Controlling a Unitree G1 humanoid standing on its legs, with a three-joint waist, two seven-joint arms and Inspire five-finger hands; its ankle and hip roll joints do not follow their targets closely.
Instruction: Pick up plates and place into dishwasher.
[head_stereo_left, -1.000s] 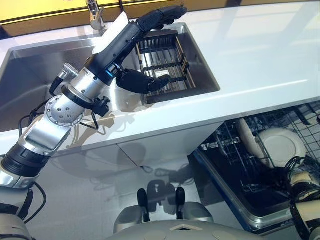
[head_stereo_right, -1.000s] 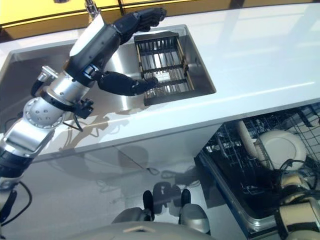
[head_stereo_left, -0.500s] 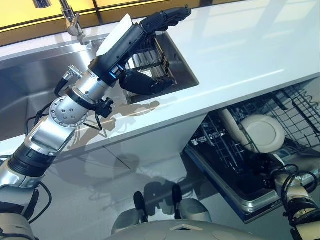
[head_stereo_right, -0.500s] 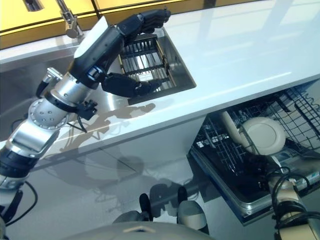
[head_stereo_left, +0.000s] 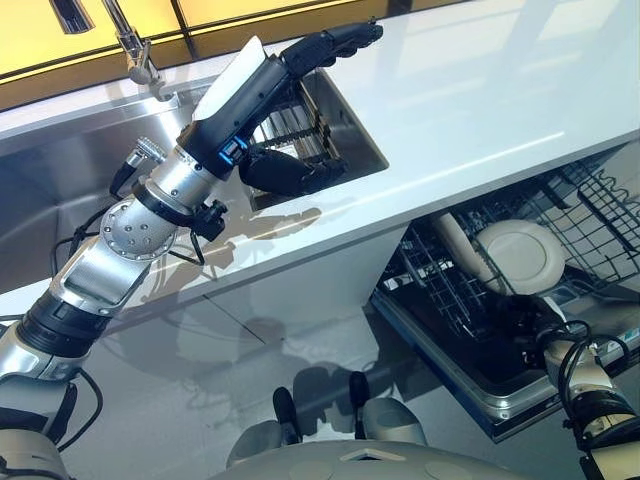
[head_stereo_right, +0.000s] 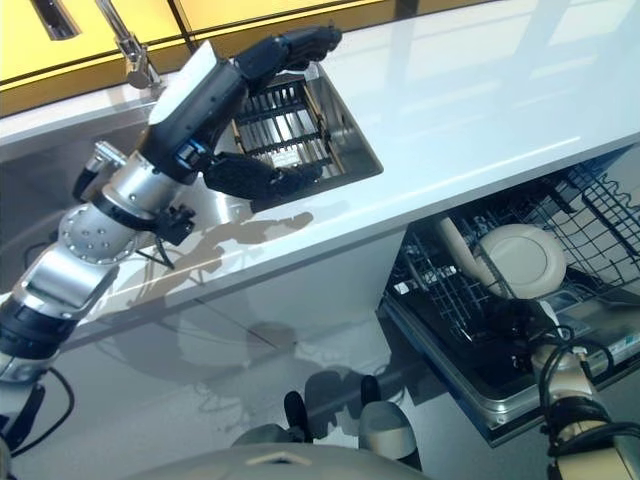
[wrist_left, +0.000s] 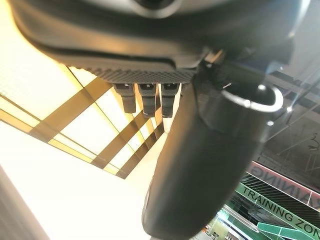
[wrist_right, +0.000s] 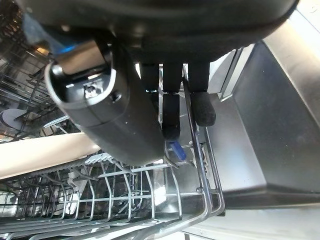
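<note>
left robot hand (head_stereo_left: 300, 170) | fingers straight (empty) | over sink (head_stereo_left: 60, 190)

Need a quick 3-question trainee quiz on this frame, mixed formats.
1. True or false: the left hand is holding a plate.
2. Where do the cream plates stand? A) in the sink B) on the counter C) in the dishwasher rack
3. Fill in: the wire drying rack sits inside the ___.

Key: 1 false: the hand hovers open over the sink, holding nothing. 2 C. 3 sink.
</note>
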